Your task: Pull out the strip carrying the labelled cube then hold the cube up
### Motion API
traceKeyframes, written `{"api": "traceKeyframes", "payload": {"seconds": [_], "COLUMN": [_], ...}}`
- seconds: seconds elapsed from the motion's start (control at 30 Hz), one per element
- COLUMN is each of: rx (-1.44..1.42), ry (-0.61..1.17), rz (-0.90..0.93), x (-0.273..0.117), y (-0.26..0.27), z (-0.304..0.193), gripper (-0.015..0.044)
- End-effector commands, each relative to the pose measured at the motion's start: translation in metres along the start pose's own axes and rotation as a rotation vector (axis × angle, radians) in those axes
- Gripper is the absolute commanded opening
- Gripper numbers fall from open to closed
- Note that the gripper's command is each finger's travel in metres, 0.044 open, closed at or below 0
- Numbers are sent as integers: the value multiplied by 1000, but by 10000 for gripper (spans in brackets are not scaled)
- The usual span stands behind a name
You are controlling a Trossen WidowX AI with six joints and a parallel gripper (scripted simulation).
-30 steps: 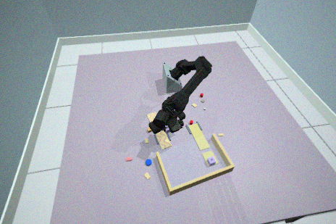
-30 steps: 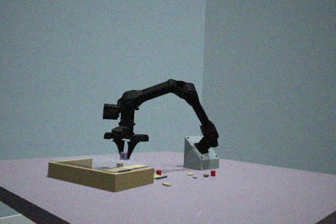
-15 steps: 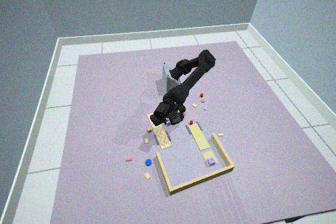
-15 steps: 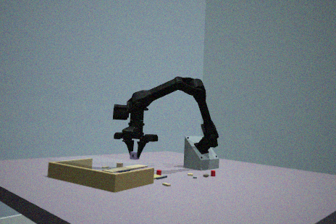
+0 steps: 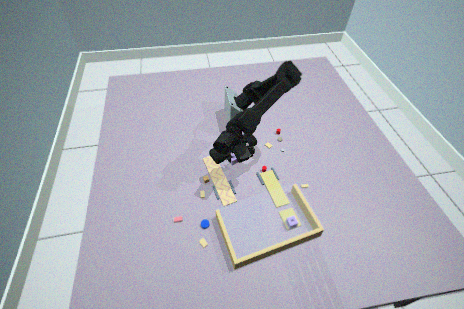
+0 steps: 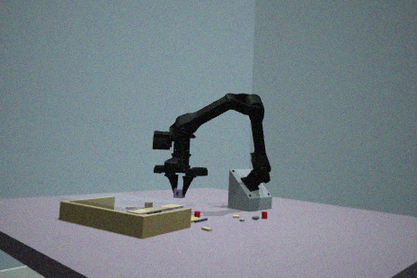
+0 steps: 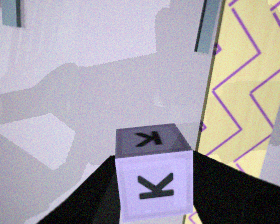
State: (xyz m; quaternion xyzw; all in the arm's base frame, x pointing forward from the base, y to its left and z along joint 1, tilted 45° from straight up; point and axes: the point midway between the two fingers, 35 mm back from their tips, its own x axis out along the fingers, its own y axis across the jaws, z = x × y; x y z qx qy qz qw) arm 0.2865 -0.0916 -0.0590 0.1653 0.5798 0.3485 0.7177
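My gripper [image 5: 233, 159] [image 6: 179, 193] [image 7: 149, 160] is shut on a light purple cube [image 6: 178, 192] [image 7: 155, 186] marked with a dark K. It holds the cube clear above the table, near the base-side end of the zigzag strip. The zigzag strip [image 5: 220, 181] [image 7: 236, 75] is pale yellow with purple lines and lies in one piece between short slate-blue rails. A plain yellow strip [image 5: 275, 188] lies to its right between rails. A separate short yellow piece [image 5: 287, 212] lies beyond its end, with a second purple cube [image 5: 292, 221] on it.
A low three-sided wooden wall [image 5: 278, 249] [image 6: 101, 219] stands round the front area. The grey arm base [image 6: 250, 196] is behind. Scattered about are red cubes [image 5: 278, 131] [image 6: 264, 215], a blue disc [image 5: 205, 224], a pink block [image 5: 177, 219] and a brown block [image 5: 206, 179].
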Motion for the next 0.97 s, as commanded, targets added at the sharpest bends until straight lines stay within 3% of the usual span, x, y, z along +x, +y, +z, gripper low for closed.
{"api": "traceKeyframes", "payload": {"seconds": [0.0, 0.17, 0.93], "rx": [-4, -4, -4], "ry": [1, 2, 2], "rz": [-4, -5, -5], "x": [-8, -34, -35], "y": [1, 1, 1], "z": [-2, -2, -2], "gripper": [0, 0, 0]}}
